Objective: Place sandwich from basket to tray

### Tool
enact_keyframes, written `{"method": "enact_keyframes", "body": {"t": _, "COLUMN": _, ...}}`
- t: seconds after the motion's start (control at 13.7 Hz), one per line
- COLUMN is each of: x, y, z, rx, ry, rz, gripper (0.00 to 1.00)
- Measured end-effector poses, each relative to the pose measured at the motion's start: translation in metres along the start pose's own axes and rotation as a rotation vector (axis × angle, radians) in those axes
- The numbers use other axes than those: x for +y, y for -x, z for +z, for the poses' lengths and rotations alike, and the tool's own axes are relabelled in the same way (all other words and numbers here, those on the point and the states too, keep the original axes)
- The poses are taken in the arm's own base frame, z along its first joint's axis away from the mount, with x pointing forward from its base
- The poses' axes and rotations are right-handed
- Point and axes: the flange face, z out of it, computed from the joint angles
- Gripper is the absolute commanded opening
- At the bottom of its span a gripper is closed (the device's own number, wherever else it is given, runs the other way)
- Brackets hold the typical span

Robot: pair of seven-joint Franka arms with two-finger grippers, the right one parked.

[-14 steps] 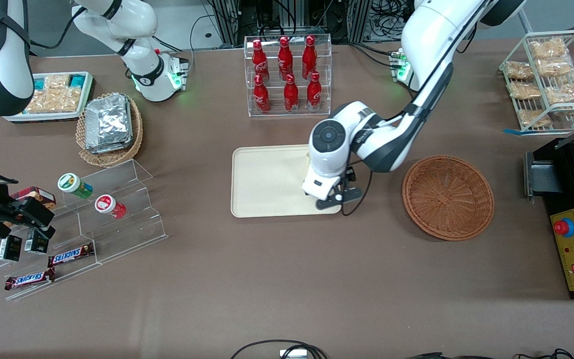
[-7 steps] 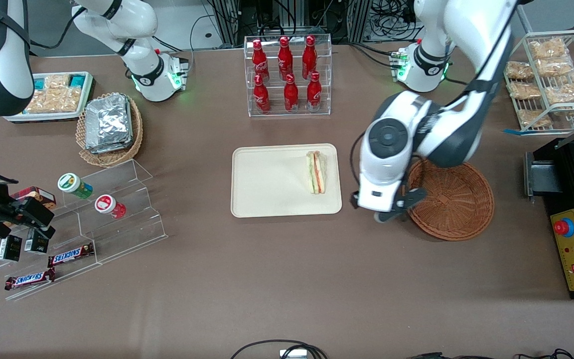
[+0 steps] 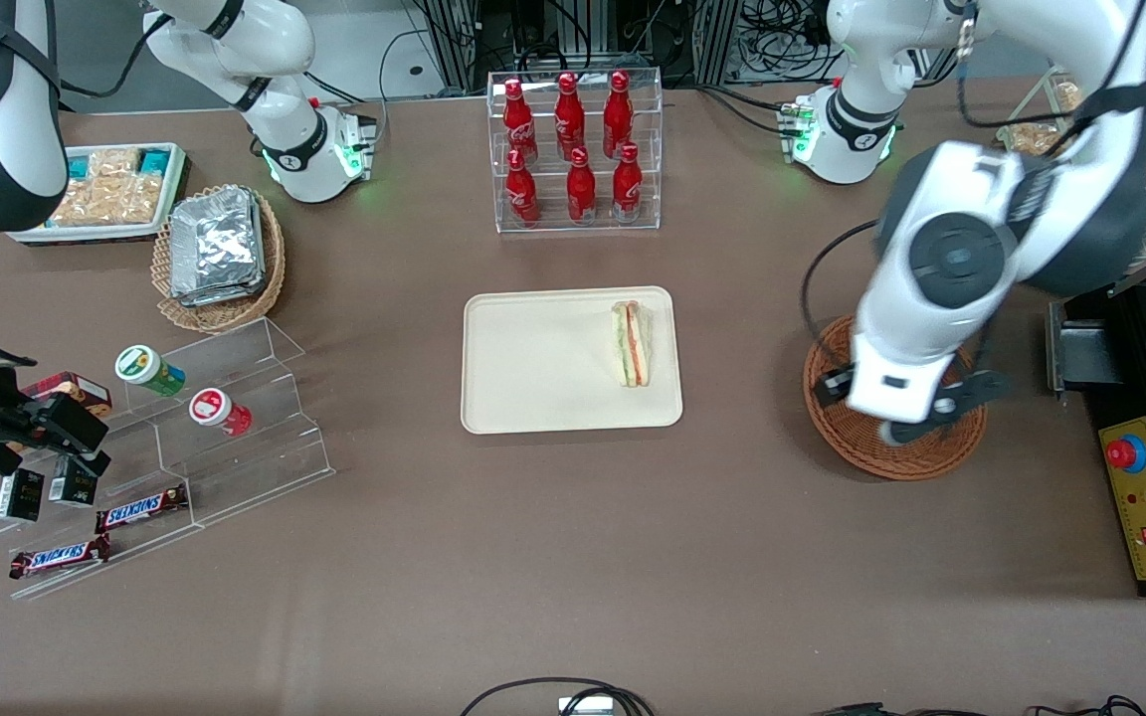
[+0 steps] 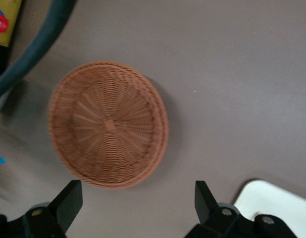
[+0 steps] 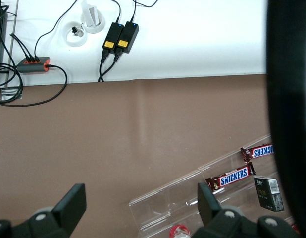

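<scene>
**Colleague:** Where's the sandwich on your feed?

**Me:** I see the sandwich [image 3: 632, 344] lying on the tray [image 3: 533, 363], close to the tray's edge on the working arm's side. It's a small wedge of white bread resting so its cut face shows upward: pale bread on the outsides, a green layer and an orange-red layer running lengthwise between them. It sits inside the low rim, and nothing is touching it.

**Colleague:** And the tray itself?

**Me:** Flat, cream-beige, rounded corners, sitting on the brown desk [image 3: 573, 557] nearer the front camera than the clear rack of red bottles [image 3: 575, 149].

**Colleague:** Where have you got the pincer?

**Me:** The pincer [image 4: 138, 206] hangs above the basket [image 3: 896, 447], well apart from the sandwich. From the wrist camera I see both fingers [image 4: 69, 201] spread wide with nothing between them. The basket [image 4: 108, 124] below is round, shallow, reddish-brown wicker, and I see only bare weave inside it. A corner of the tray [image 4: 277, 201] shows beside one finger.

**Colleague:** Anything near the basket?

**Me:** A black control box with a red button [image 3: 1126, 453] lies toward the working arm's end of the desk.
</scene>
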Motion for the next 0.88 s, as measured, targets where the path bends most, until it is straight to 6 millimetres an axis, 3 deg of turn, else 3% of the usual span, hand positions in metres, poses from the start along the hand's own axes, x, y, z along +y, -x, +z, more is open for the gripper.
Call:
{"method": "enact_keyframes", "body": {"t": 0.29, "x": -0.086, "y": -0.016, "z": -0.037, "rx": -0.042, "ry": 0.050, "rz": 0.122, "gripper": 1.00}}
{"method": "enact_keyframes", "body": {"t": 0.51, "x": -0.139, "y": -0.016, "z": -0.064, "rx": -0.047, "ry": 0.101, "rz": 0.242, "gripper": 1.00}}
{"method": "enact_keyframes", "body": {"t": 0.66, "x": -0.159, "y": -0.012, "z": -0.079, "rx": -0.033, "ry": 0.133, "rz": 0.321, "gripper": 1.00}}
{"method": "enact_keyframes", "body": {"t": 0.88, "x": -0.171, "y": -0.003, "z": -0.095, "rx": -0.005, "ry": 0.149, "rz": 0.453, "gripper": 1.00}}
